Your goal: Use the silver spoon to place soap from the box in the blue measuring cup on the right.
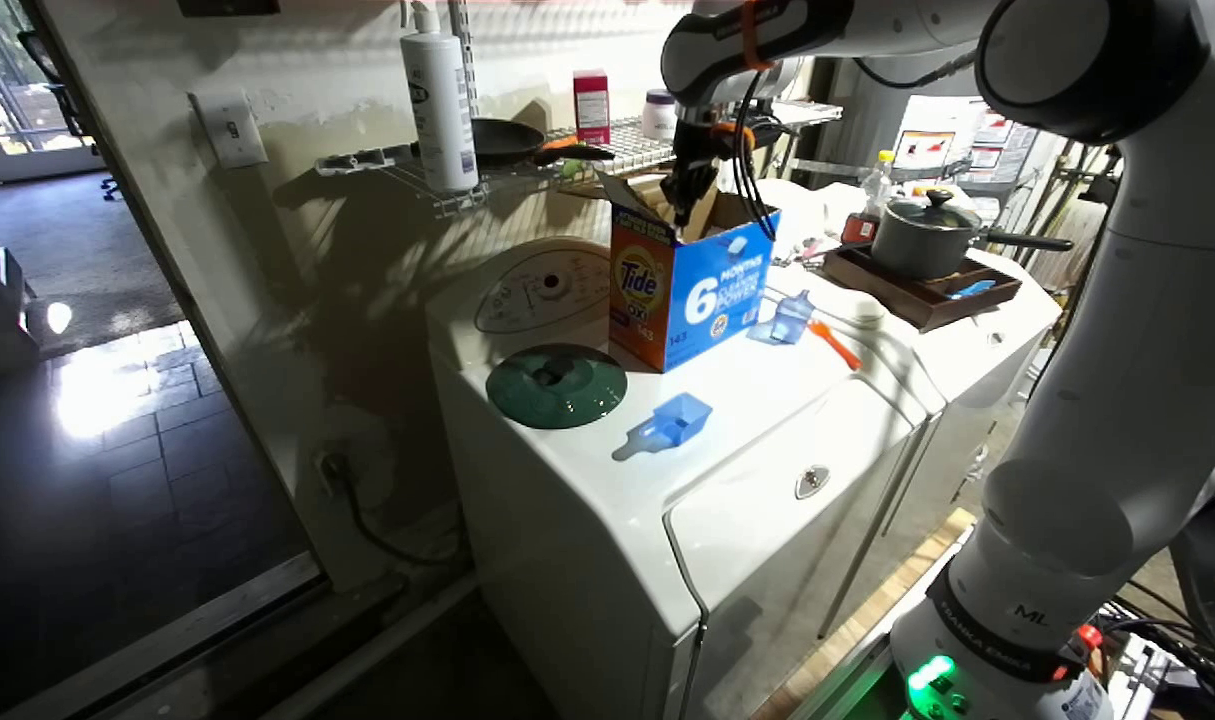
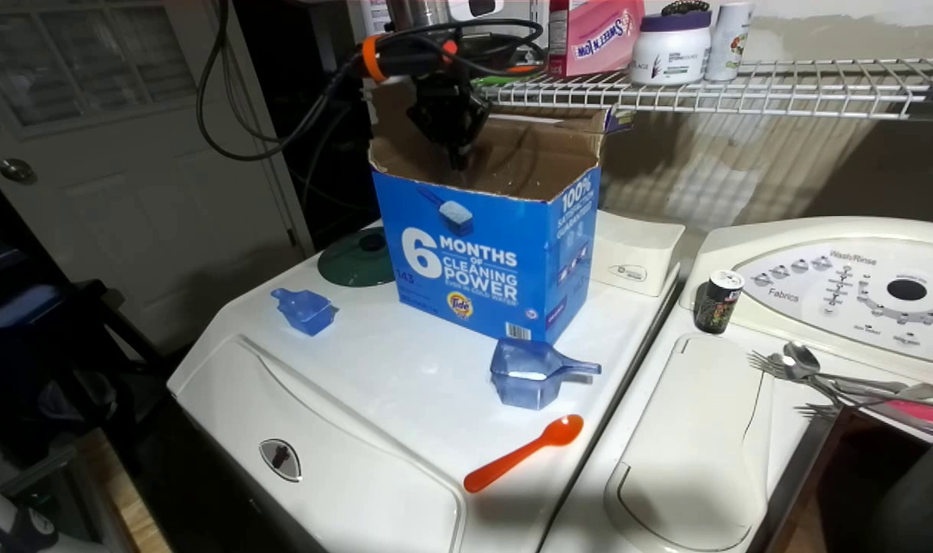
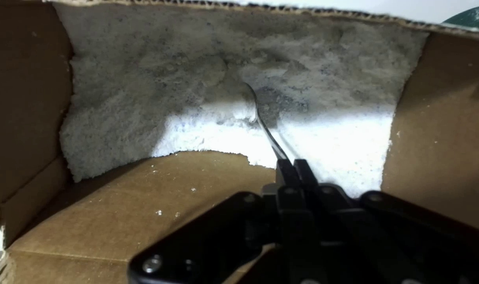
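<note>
From where I stand, the fingers (image 3: 288, 177) are down at the mouth of the box (image 2: 474, 257), pinching the handle of the silver spoon (image 3: 272, 140); the wrist view shows it running in between them. Past their tips the spoon slants into the white soap (image 3: 144, 102), its bowl end so deep in it that I can't tell how big a load it carries. I'd call this the scooping step, since the spoon isn't yet clear of the soap.

The blue measuring cup (image 2: 524, 393), by my reading of "on the right", is the one below and to the right of the fingers in an exterior view, on the white washing machine top (image 2: 389, 384) near an orange spoon (image 2: 524, 455). It sits close by the box; whether they touch I can't say. A pale streak in it could be soap or glare. The other blue cup (image 2: 306, 311) is below and to the left of the fingers.

Next, I'd think, the bowl wants levelling under a heap, then a slow, straight rise with a firm pinch until it clears the cardboard rim. Only then does a swing out and down toward the cup make sense; cutting sideways early could bump the box and shake the load off.
</note>
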Robot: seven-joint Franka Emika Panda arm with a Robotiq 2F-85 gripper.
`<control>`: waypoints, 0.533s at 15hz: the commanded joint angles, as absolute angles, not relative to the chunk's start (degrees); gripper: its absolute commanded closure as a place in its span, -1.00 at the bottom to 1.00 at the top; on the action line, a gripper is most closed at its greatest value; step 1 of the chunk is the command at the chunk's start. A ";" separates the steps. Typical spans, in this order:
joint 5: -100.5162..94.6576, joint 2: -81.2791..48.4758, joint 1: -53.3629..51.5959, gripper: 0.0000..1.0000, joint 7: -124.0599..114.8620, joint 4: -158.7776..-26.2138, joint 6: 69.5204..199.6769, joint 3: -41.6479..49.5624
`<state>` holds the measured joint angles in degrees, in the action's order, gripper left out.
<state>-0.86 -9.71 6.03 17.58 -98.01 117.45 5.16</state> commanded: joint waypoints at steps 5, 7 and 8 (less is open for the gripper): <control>-8.39 -6.40 4.70 0.98 12.97 -100.29 118.67 4.88; -10.57 -6.17 4.18 0.98 12.01 -100.72 118.80 4.73; -11.70 -6.10 3.90 0.98 11.64 -100.89 118.80 4.65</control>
<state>-7.59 -7.74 4.80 14.33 -98.73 117.60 5.14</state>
